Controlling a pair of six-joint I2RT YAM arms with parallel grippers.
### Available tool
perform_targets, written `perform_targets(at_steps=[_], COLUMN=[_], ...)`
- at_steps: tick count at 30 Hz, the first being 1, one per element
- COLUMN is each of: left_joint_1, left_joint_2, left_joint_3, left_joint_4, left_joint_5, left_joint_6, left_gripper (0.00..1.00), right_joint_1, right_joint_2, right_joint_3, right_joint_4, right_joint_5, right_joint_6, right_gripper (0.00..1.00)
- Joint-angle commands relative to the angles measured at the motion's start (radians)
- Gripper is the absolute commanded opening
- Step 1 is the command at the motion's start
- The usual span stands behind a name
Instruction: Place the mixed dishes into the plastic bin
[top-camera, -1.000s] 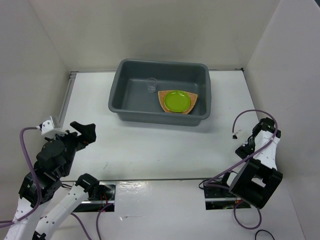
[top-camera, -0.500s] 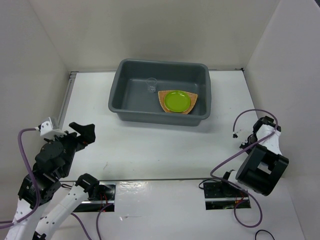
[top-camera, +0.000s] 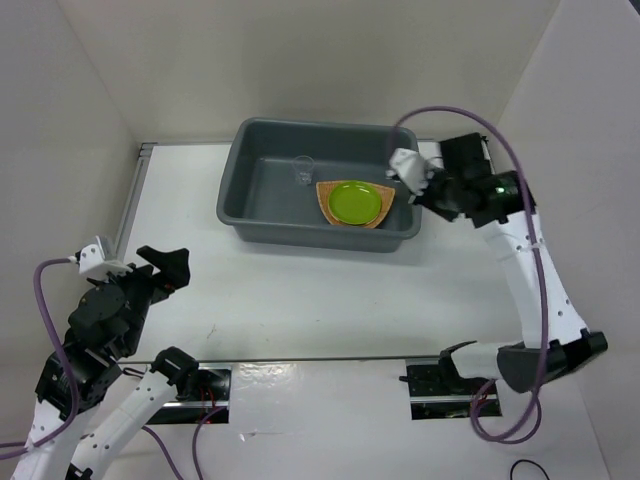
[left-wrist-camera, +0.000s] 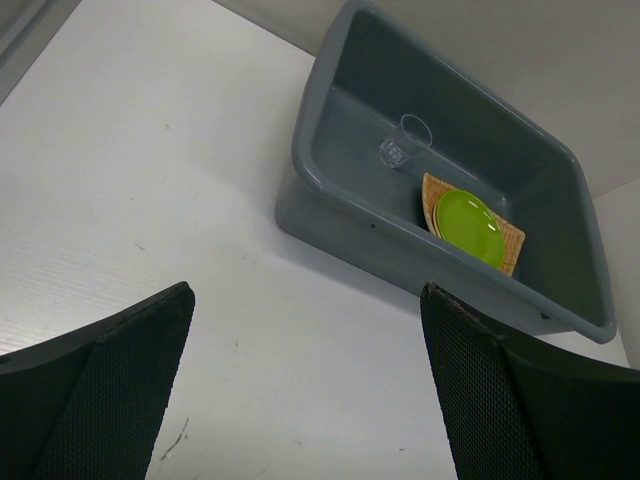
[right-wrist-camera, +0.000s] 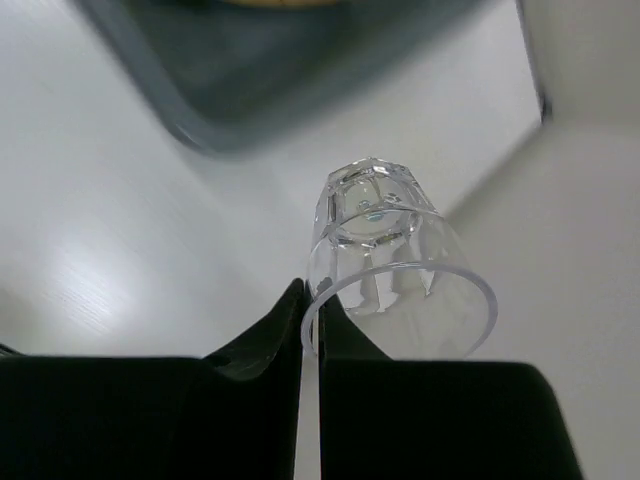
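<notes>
Right hand (right-wrist-camera: 310, 315) pinches 1 cup (right-wrist-camera: 385, 255), likely light, slick, brittle, by its rim at the bin's (top-camera: 300, 230) 3 o'clock; left hand (left-wrist-camera: 305, 295) spread wide.

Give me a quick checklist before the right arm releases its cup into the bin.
1. Grip: right gripper is shut on the rim of the held cup: ok.
2. Cup above the bin interior: the right wrist view shows white table behind it, with the bin corner beyond: not ok.
3. Landing room: lime-green plate sits on the orange plate at the right, second cup at the back, bare floor on the left: ok.
4. Left gripper open and away from the bin: ok.
5. Right arm's cable arcs near the bin's back corner, height unclear: cannot tell.
</notes>
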Motion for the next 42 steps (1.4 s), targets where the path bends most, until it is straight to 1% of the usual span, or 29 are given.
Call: perform_targets(at_steps=[1, 2, 3, 4, 5, 6, 7, 8, 9, 10, 11, 12, 13, 14, 15, 16, 17, 18, 19, 21, 25, 29, 38, 40, 41, 42], left_joint_1=[0.006, 0.006, 0.006, 0.006, 0.006, 0.006, 0.006, 0.006, 0.006, 0.006, 0.006, 0.006, 0.006, 0.006, 0.006, 0.006, 0.006, 0.006, 0.006, 0.006, 0.006, 0.006, 0.006, 0.006, 0.006, 0.006], left_joint_2=[-0.009, -0.009, -0.009, -0.009, -0.009, -0.009, -0.009, -0.009, -0.009, -0.009, -0.009, -0.009, -0.009, -0.009, 0.000, 0.000, 0.000, 0.009, 0.018, 0.018, 0.028, 0.037, 0.046, 0.046, 0.046, 0.046], left_joint_3=[-0.003, -0.003, -0.003, -0.003, -0.003, -0.003, -0.003, -0.003, -0.003, -0.003, -0.003, -0.003, -0.003, -0.003, -0.003, -0.003, -0.003, -0.003, -0.003, -0.003, -0.003, -0.003, -0.003, -0.003, -0.003, -0.003], left_joint_4=[0.041, 0.041, 0.041, 0.041, 0.041, 0.041, 0.041, 0.041, 0.041, 0.041, 0.041, 0.041, 0.041, 0.041, 0.041, 0.041, 0.041, 0.041, 0.041, 0.041, 0.041, 0.050, 0.050, 0.050, 0.050, 0.050], left_joint_5=[0.006, 0.006, -0.004, -0.004, -0.004, -0.004, -0.004, -0.004, -0.004, -0.004, -0.004, -0.013, -0.013, -0.013, -0.013, -0.013, -0.013, -0.013, -0.013, -0.004, -0.004, 0.005, 0.006, 0.006, 0.006, -0.004], left_joint_6=[0.032, 0.032, 0.032, 0.032, 0.032, 0.032, 0.032, 0.032, 0.032, 0.032, 0.032, 0.032, 0.032, 0.032, 0.032, 0.032, 0.032, 0.032, 0.032, 0.032, 0.041, 0.041, 0.041, 0.041, 0.041, 0.041], left_gripper=[1.00, 1.00, 1.00, 1.00, 1.00, 1.00, 1.00, 1.00, 1.00, 1.00, 1.00, 1.00, 1.00, 1.00, 1.00, 1.00, 1.00, 1.00, 1.00, 1.00, 1.00, 1.00, 1.00, 1.00, 1.00, 1.00], right_joint_1=[0.273, 0.359, 0.387, 0.412, 0.463, 0.487, 0.511, 0.531, 0.560, 0.571, 0.582, 0.593, 0.593, 0.593, 0.593, 0.593, 0.593, 0.593, 0.603, 0.613, 0.613, 0.613, 0.613, 0.613, 0.613, 0.613], right_joint_2=[0.127, 0.176, 0.224, 0.320, 0.371, 0.423, 0.472, 0.567, 0.613, 0.655, 0.733, 0.771, 0.808, 0.883, 0.920, 0.957, 0.994, 1.069, 1.103, 1.198, 1.287, 1.335, 1.365, 1.365, 1.365, 1.365], right_joint_3=[0.137, 0.223, 0.266, 0.359, 0.407, 0.450, 0.534, 0.575, 0.619, 0.706, 0.746, 0.785, 0.863, 0.904, 0.946, 1.036, 1.081, 1.125, 1.208, 1.300, 1.324, 1.324, 1.253, 1.262, 1.262, 1.262], right_joint_4=[-0.094, -0.106, -0.107, -0.107, -0.107, -0.107, -0.107, -0.107, -0.107, -0.107, -0.107, -0.107, -0.107, -0.107, -0.107, -0.107, -0.107, -0.107, -0.107, -0.107, -0.107, -0.107, -0.107, -0.107, -0.107, -0.107], right_joint_5=[0.057, 0.047, 0.036, 0.045, 0.066, 0.089, 0.114, 0.140, 0.140, 0.140, 0.122, 0.122, 0.111, 0.100, 0.100, 0.087, 0.077, 0.068, 0.068, 0.068, 0.077, 0.090, 0.062, 0.062, 0.051, 0.051], right_joint_6=[0.289, 0.302, 0.302, 0.293, 0.282, 0.267, 0.253, 0.227, 0.227, 0.216, 0.206, 0.206, 0.195, 0.195, 0.186, 0.186, 0.186, 0.175, 0.161, 0.149, 0.130, 0.121, 0.130, 0.141, 0.141, 0.141], right_gripper=[0.00, 0.00, 0.00, 0.00, 0.00, 0.00, 0.00, 0.00, 0.00, 0.00, 0.00, 0.00, 0.00, 0.00, 0.00, 0.00, 0.00, 0.00, 0.00, 0.00, 0.00, 0.00, 0.00, 0.04, 0.09, 0.11])
